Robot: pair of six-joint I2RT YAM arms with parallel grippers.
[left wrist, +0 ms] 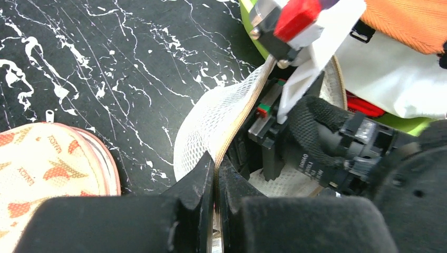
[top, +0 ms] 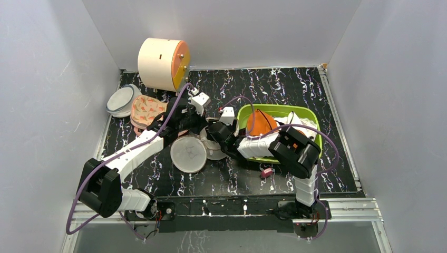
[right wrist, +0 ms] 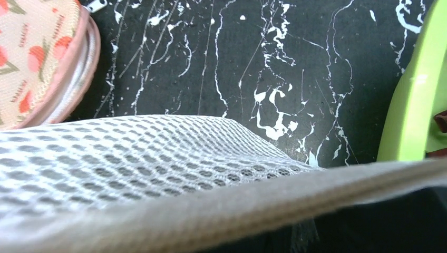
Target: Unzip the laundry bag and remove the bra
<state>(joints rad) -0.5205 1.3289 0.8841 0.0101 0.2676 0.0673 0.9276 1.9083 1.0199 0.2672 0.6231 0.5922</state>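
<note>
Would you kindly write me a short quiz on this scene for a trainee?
1. True or false: the left gripper is shut on the rim of the laundry bag.
2. Where does the orange bra lie? A, in the left gripper; B, in the green bin; C, inside the laundry bag.
3. Fill in: the laundry bag is made of white ____.
Key: 1 true; 2 B; 3 mesh.
</note>
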